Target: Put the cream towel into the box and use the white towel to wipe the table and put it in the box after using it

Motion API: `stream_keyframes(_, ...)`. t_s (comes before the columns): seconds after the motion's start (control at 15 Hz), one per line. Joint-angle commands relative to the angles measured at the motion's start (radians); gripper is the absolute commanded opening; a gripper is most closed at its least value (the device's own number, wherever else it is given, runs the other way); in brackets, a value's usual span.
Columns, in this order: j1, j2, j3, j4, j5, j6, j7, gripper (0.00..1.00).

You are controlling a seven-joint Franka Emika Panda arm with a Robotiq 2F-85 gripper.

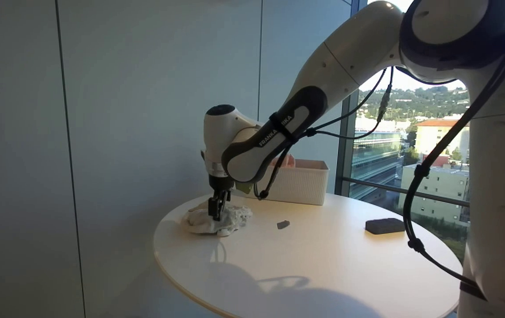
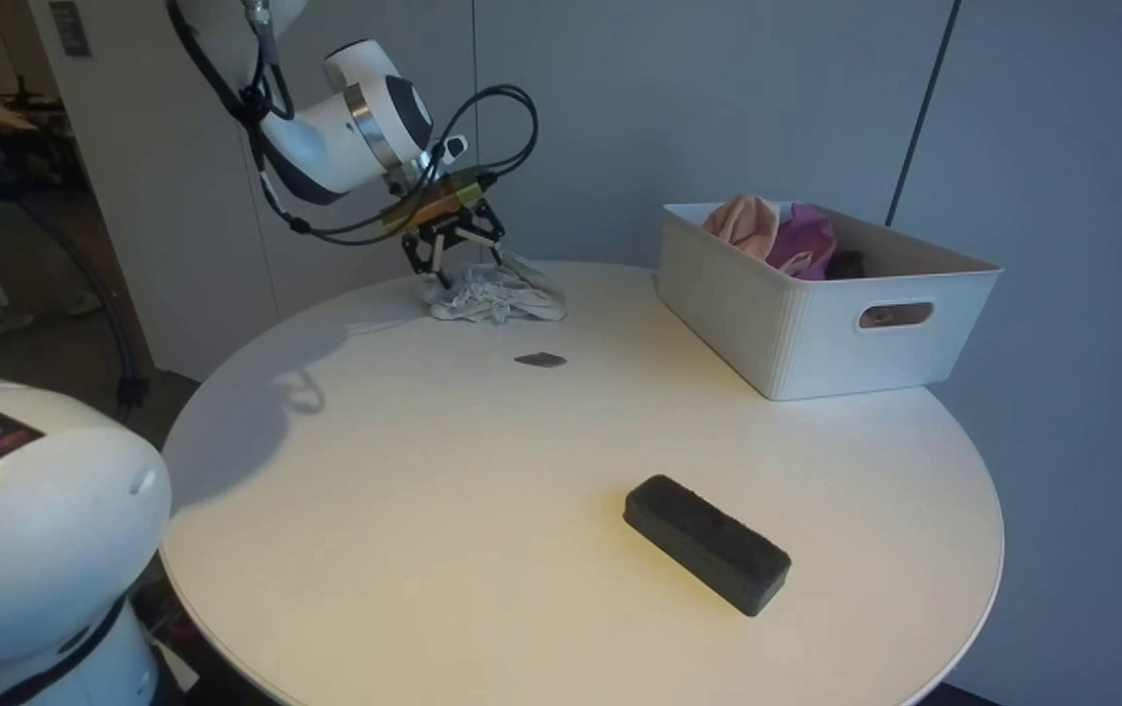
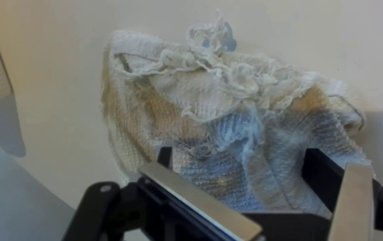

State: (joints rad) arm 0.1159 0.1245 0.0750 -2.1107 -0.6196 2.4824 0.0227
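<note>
On table (image 2: 424, 490), frayed towel (image 3: 235, 124), jaws apart

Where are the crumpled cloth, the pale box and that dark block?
Crumpled cloth (image 3: 235, 125): in the wrist view, on its frayed middle.
Pale box (image 2: 831, 348): in an exterior view, on its outer wall.
Dark block (image 2: 709, 533): in an exterior view, on its top.
</note>
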Motion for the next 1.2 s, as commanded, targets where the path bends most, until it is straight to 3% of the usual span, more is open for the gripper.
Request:
stream_keyframes(0.0,-0.006,0.089,-0.024,0.083,-0.011,0.006,0.018,1.00)
stream_keyframes(0.13,-0.013,0.119,-0.023,0.108,0.071,-0.006,-0.017,1.00)
stream_keyframes(0.2,-0.015,0.128,-0.022,0.114,0.097,-0.016,-0.037,0.75)
stream_keyframes(0.27,-0.018,0.136,-0.021,0.118,0.128,-0.021,-0.058,0.75)
stream_keyframes(0.6,-0.024,0.139,-0.011,0.147,0.296,-0.063,-0.120,0.38)
stream_keyframes(0.93,-0.029,0.075,-0.033,0.144,0.390,-0.134,-0.031,0.05)
stream_keyframes(1.07,-0.039,0.026,-0.058,0.116,0.379,-0.134,0.028,0.00)
stream_keyframes(1.13,-0.043,-0.002,-0.075,0.098,0.352,-0.134,0.071,0.05)
